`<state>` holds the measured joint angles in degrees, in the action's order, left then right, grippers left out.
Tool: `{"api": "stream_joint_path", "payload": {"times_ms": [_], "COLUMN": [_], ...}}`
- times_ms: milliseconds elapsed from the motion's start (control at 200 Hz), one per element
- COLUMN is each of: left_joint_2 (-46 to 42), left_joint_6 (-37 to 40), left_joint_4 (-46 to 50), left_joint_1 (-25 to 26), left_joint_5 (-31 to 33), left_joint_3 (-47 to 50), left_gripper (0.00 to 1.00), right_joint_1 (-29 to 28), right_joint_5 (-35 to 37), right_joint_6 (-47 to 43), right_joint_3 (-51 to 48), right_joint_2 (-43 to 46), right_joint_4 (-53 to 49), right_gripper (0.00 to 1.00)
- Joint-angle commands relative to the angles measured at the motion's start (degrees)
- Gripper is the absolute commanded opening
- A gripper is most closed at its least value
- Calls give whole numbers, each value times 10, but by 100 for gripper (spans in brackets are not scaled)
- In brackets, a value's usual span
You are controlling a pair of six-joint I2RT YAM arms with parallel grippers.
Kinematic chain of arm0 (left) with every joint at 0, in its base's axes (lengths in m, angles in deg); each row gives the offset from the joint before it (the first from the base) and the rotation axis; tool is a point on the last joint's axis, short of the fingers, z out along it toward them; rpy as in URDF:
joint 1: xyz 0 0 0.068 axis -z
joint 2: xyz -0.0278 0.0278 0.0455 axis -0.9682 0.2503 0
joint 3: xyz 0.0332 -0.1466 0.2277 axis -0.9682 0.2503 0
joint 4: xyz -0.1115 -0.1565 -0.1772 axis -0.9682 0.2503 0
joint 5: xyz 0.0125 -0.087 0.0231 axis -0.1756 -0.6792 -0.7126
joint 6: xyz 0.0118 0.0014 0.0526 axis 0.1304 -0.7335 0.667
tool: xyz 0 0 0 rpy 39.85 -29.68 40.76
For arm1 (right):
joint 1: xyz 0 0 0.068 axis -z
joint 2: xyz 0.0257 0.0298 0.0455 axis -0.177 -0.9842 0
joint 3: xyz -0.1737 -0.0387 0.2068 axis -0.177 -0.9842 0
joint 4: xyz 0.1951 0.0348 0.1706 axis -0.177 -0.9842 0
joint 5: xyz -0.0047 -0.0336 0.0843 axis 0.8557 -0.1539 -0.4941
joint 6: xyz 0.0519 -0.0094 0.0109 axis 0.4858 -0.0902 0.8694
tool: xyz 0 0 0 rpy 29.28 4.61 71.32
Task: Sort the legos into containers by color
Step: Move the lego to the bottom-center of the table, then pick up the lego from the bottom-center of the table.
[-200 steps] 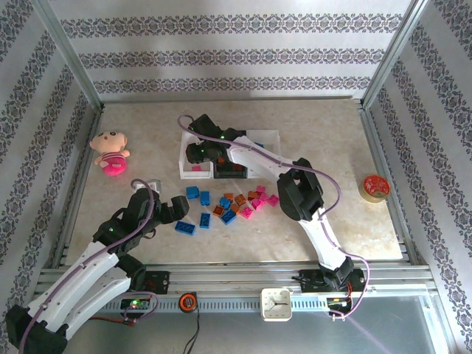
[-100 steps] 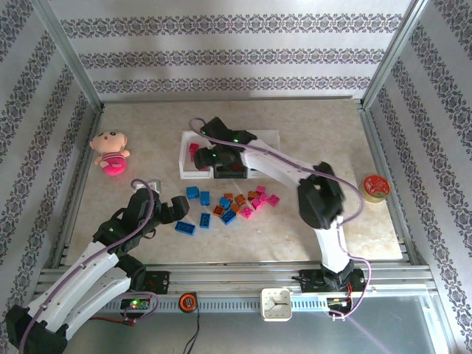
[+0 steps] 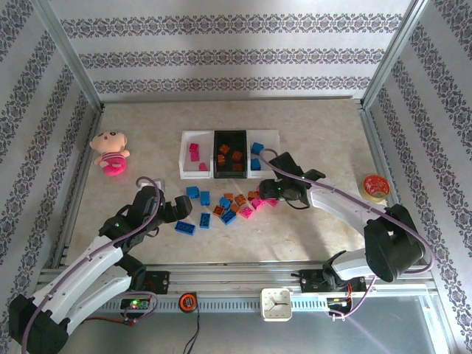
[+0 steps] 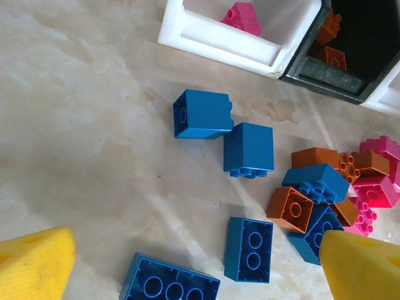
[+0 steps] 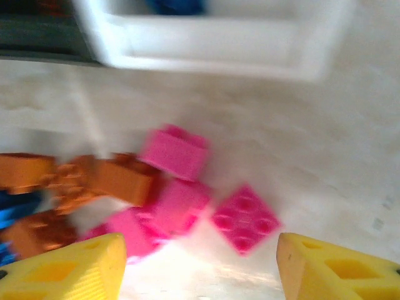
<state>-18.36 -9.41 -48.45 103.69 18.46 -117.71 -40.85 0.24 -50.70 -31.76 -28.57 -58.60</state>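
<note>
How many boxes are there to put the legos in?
3, side by side: the left white bin holds pink legos, the black bin in the middle holds orange legos, the right white bin holds blue legos. None looks hidden.

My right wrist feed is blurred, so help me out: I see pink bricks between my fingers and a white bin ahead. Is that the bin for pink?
Observer: No. That right white bin holds blue bricks. The sorted pink bricks lie in the left white bin.
Operator: What sits between those two?
Observer: The black bin, holding orange bricks.
Operator: Is the left arm near me?
Observer: The left gripper is open by loose blue bricks at the pile's left end, apart from the right gripper.
</note>
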Motion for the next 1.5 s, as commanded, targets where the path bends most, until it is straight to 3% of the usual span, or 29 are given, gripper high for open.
{"api": "stream_joint_path", "payload": {"times_ms": [0,185,485,849,924,1054,1114,1264,1494], "left_joint_2": [7,7,-10,-10,-4,4,6,3,1], "left_joint_6": [-8,-11,-14,-12,-11,-13,-12,-16,-18], "left_joint_4": [-31,-31,-19,-28,-33,-38,-37,-36,-36], "left_joint_1": [6,6,6,6,6,6,6,6,6], "left_joint_5": [-8,-9,-3,2,0,-3,-4,-1,0], "left_joint_3": [8,11,16,22,22,21,21,25,30], "left_gripper": [99,100,100,99,99,99,99,99,99], "right_joint_1": [18,49,53,-2,-17,-33,-34,-43,-63], "right_joint_5": [-4,-4,8,23,35,46,36,-1,-2], "right_joint_6": [19,21,28,50,50,33,24,-7,-42], "right_joint_3": [-14,-1,25,-83,-85,-82,-75,-58,-30], "right_joint_2": [9,-44,-118,-21,10,59,56,4,-63], "right_joint_4": [25,40,38,-2,-16,-15,-20,-30,-47], "right_gripper": [64,60,51,42,44,62,66,69,65]}}
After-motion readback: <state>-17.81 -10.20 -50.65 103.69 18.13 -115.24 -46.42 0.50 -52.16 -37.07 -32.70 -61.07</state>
